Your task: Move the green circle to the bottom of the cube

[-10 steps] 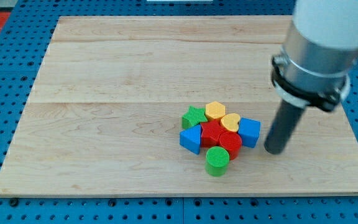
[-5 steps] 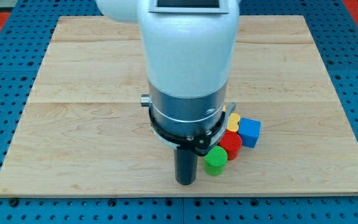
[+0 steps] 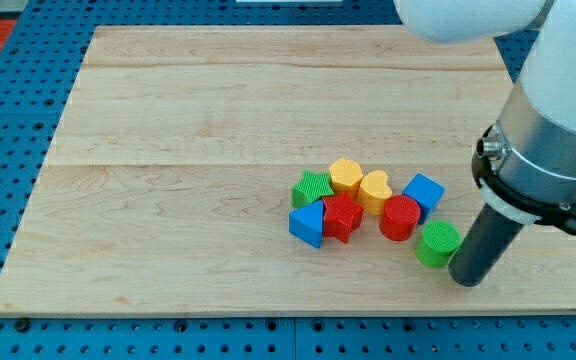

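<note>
The green circle lies on the wooden board, just below and slightly right of the blue cube, close to it. My tip is at the green circle's lower right, touching or nearly touching it. The red circle sits left of the green circle, beside the cube.
A cluster lies to the view's left of the cube: yellow heart, yellow hexagon, green star, red star and blue triangle. The board's bottom edge and right edge are near my tip.
The green circle, red circle and blue cube have shifted right. My tip went from right of the cluster to left of the green circle, and now stands at its lower right.
</note>
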